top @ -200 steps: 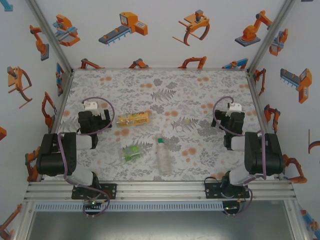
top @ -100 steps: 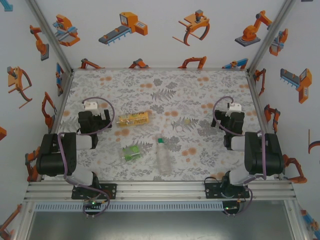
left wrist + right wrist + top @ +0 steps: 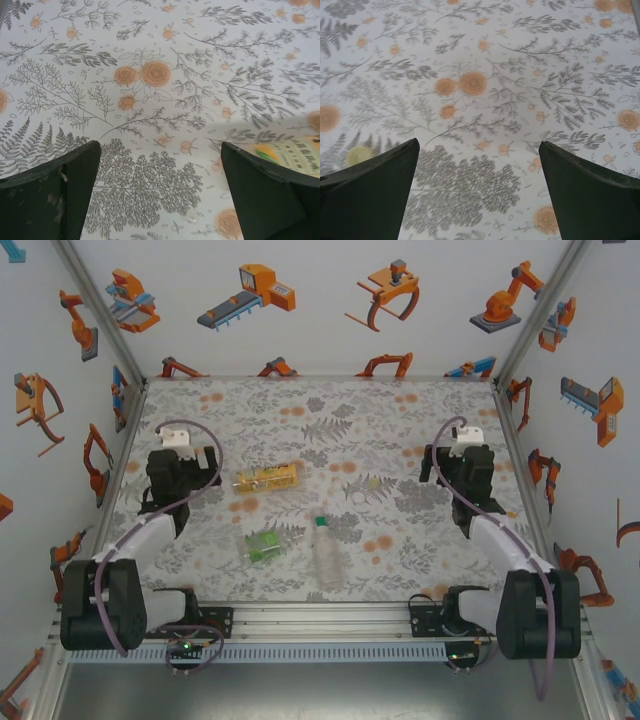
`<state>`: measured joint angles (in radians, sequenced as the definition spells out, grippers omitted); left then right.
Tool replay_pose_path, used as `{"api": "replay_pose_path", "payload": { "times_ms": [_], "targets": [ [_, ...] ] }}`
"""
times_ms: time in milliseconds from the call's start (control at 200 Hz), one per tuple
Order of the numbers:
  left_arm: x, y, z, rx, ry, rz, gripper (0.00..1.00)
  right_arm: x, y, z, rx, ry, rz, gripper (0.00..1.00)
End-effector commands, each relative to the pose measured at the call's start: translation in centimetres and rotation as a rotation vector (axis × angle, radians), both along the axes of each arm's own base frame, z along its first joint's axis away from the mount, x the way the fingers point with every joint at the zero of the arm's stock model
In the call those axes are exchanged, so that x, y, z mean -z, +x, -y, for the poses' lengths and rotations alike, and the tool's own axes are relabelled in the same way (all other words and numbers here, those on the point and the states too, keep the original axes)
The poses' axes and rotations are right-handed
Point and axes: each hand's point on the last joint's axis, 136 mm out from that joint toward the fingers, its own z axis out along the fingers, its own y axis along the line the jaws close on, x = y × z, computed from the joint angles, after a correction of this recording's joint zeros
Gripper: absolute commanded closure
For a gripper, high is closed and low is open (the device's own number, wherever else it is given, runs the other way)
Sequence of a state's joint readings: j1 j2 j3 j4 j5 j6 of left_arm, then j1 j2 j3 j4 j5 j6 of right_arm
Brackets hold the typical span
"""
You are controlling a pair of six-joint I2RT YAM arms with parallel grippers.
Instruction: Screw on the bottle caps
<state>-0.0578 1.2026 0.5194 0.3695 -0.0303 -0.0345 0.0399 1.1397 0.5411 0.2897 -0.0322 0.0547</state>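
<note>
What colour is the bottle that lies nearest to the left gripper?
Yellow-amber. The bottle shows best in the top external view.

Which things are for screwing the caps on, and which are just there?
For the job: yellow bottle, green-labelled bottle, clear bottle, pale cap.
Just there: flowery table cover, robot pictures on the walls.

Bright, even light — faint shadows; right wrist view softly blurred, left wrist sharper.
</note>
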Motion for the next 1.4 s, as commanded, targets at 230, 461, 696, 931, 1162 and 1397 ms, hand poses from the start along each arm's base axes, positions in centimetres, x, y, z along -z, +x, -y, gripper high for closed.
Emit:
{"api": "replay_pose_path", "payload": {
  "times_ms": [230, 461, 696, 931, 1162, 1397],
  "targets": [
    [-2.4, -5.8, 1.1, -0.012, -0.157, -0.166, 0.03, 0.8, -7.0, -7.7, -0.112, 0.045, -0.345, 0.16],
    [-4.5, -7.7, 2.2, 0.038, -0.182, -0.190, 0.03, 2.3, -10.9, -12.3, -0.084, 0.134, -0.588, 0.23],
    [-6.1, -7.7, 2.8, 0.066, -0.180, -0.127, 0.03, 2.5, -13.5, -18.3, -0.130, 0.119, -0.725, 0.28],
    [-7.1, -8.2, 1.6, 0.007, -0.154, -0.072, 0.03, 3.1, -14.3, -25.1, -0.242, 0.016, -0.815, 0.27],
    [-7.3, -8.2, 1.6, 0.007, -0.161, -0.066, 0.03, 5.7, -15.0, -29.0, -0.278, -0.007, -0.908, 0.27],
    [-7.3, -8.3, 1.4, -0.005, -0.156, -0.060, 0.03, 8.8, -15.5, -30.0, -0.276, -0.048, -0.997, 0.27]
  ]
}}
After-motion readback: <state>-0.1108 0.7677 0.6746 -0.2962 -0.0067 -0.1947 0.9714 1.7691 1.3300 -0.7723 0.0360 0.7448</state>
